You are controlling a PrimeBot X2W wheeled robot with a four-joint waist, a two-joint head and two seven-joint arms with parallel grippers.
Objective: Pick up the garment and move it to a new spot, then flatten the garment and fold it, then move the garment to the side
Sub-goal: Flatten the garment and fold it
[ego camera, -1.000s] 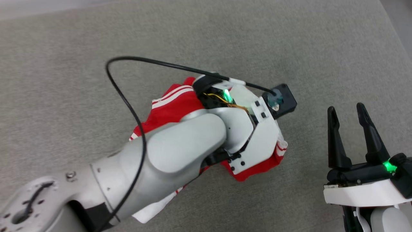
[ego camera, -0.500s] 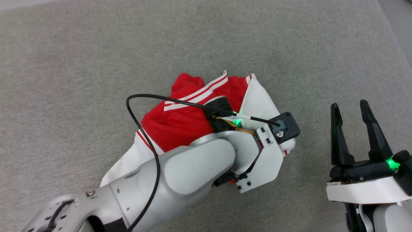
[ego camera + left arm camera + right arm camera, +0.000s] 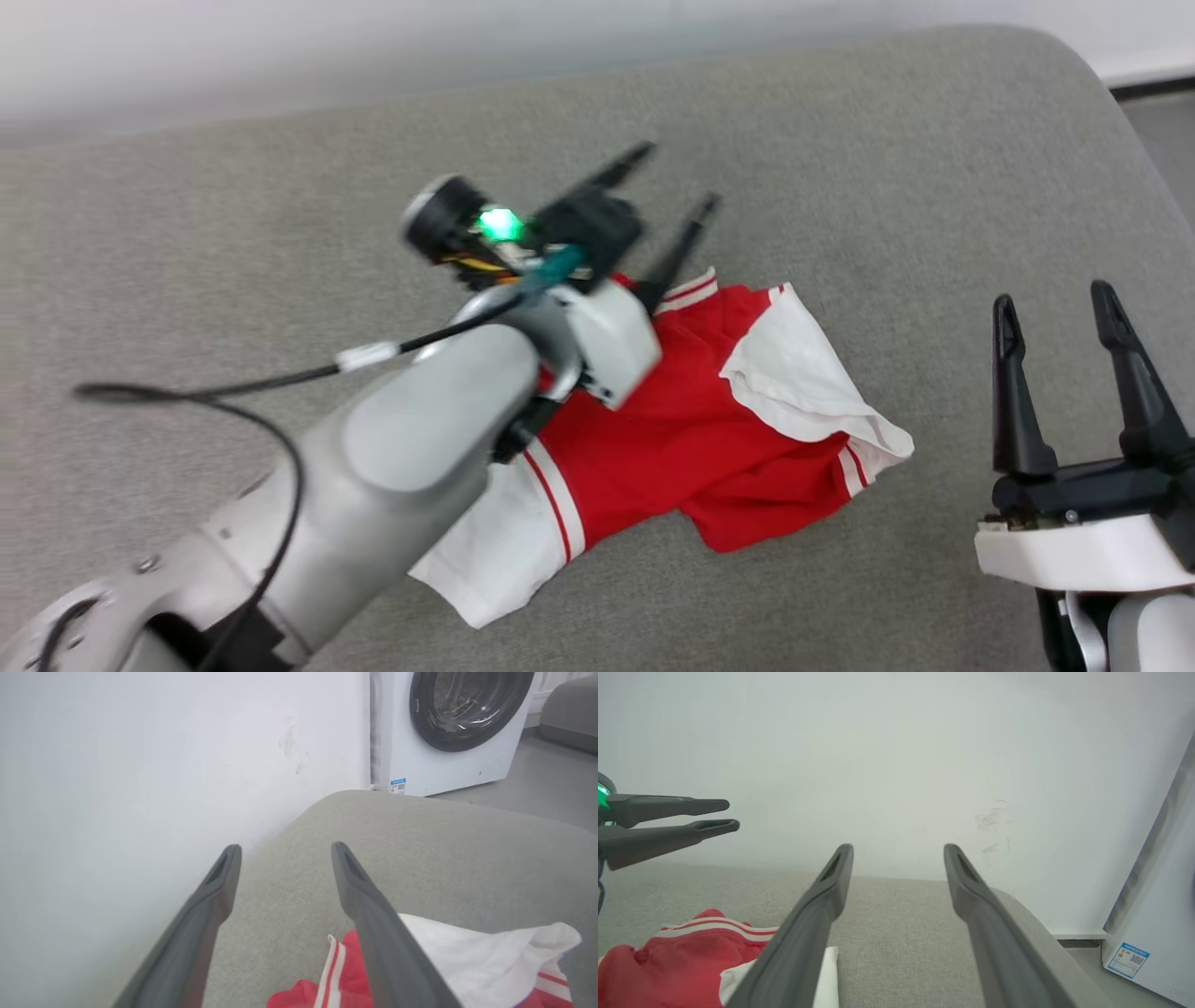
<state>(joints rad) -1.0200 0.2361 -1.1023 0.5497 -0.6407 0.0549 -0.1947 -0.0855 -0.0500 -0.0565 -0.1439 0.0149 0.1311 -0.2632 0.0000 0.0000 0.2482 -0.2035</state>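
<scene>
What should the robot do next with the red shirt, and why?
Probably draw the left hand back to the left, away from the garment. The garment lies crumpled on the grey cushion, a white sleeve folded over, and the left hand and right hand are both open and empty.

The left arm [image 3: 411,448] hides part of the garment [image 3: 691,439], and the left end effector [image 3: 678,174] looks blurred.

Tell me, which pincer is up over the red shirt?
The left pincer: it hovers open above the red shirt, while the right pincer sits off to the side.
</scene>
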